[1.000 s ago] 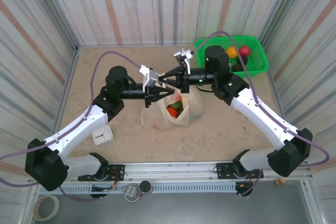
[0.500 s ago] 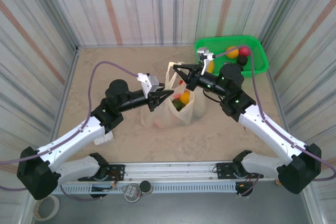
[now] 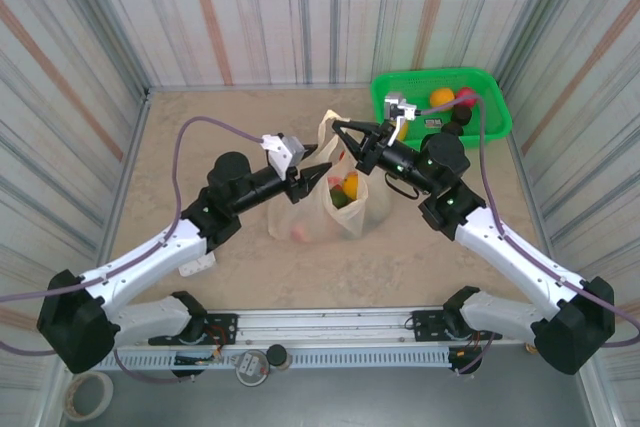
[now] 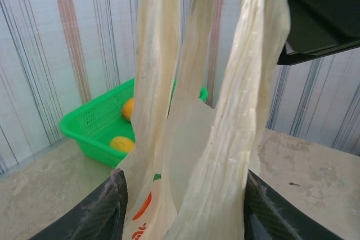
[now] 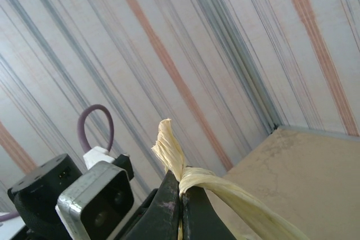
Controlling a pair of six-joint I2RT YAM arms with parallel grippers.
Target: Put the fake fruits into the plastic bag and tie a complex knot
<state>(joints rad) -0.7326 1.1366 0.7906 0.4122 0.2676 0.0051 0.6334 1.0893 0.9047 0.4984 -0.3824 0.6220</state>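
Sandy table (image 3: 200, 127), cream plastic bag (image 3: 300, 222) stood at its middle, green basket (image 3: 492, 119) in the far right corner, right gripper (image 5: 180, 189) clamped on the bag's twisted handle, left gripper (image 3: 322, 173) with jaws apart around the handle strips, fake fruits (image 3: 349, 186) inside the bag, others in the basket.

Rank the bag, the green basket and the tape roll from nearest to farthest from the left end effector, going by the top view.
1. bag: mid-table, its handles running between the jaws of the left end effector.
2. basket: far right corner of the table.
3. tape roll: near left, off the table, beside the left arm's base.
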